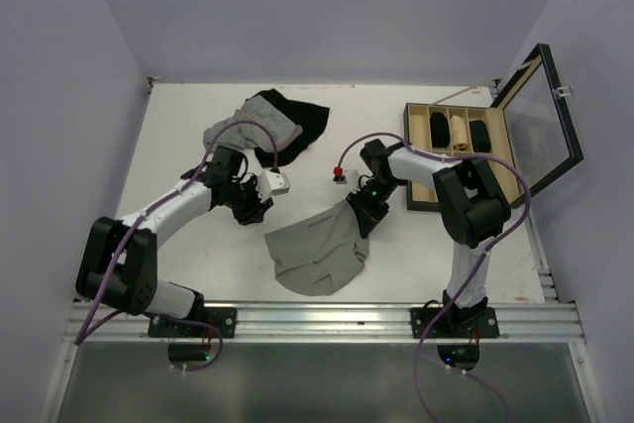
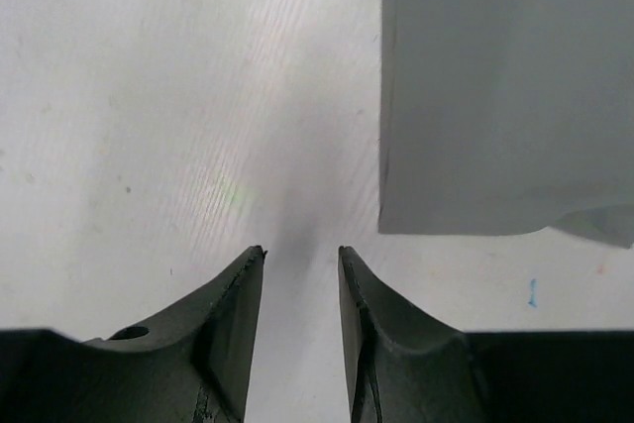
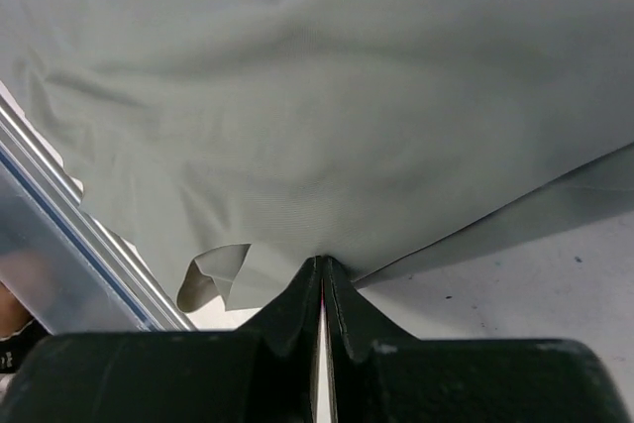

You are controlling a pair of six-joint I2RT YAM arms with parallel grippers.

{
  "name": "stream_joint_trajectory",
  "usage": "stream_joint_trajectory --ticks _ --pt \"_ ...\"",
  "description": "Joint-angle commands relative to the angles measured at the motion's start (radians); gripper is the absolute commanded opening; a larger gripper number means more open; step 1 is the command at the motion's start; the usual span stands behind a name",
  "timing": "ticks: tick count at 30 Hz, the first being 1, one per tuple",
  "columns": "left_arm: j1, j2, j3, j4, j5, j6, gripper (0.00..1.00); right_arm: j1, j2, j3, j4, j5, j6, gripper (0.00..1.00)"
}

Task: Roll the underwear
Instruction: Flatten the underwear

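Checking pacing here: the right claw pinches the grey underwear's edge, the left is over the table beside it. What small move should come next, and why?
Probably slide the left claw toward the corner of the underwear ahead and to its right, then close. It hangs open over the table, while the right claw alone is shut on the cloth's edge.

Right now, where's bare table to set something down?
Bare: white table between crumpled black garment and open wooden compartment box; also front-left, between left arm and plain grey cloth underwear. Crowded: centre, around left end effector and right end effector.
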Motion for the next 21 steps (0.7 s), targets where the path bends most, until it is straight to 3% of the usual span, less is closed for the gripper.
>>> stream_joint_trajectory --ticks 1,5,12,15,21 --pt "-0.091 -0.103 0.027 -0.012 0.113 -0.028 0.4 0.003 -0.071 -0.025 0.036 -0.027 0.017 0.06" --pt "-0.136 -0.046 -0.011 0.006 0.15 -0.073 0.4 0.003 -0.068 -0.032 0.048 -0.019 0.028 0.02" --pt "-0.136 0.102 -0.051 0.063 0.069 -0.112 0.36 0.001 -0.029 -0.033 0.06 -0.004 0.029 0.0" --pt "-0.1 0.164 -0.044 0.08 0.006 -0.105 0.33 0.003 -0.019 -0.032 0.057 0.018 0.016 0.0" --pt "0.087 0.293 0.077 0.048 -0.071 -0.013 0.3 0.003 -0.022 -0.016 0.045 0.074 -0.021 0.0"
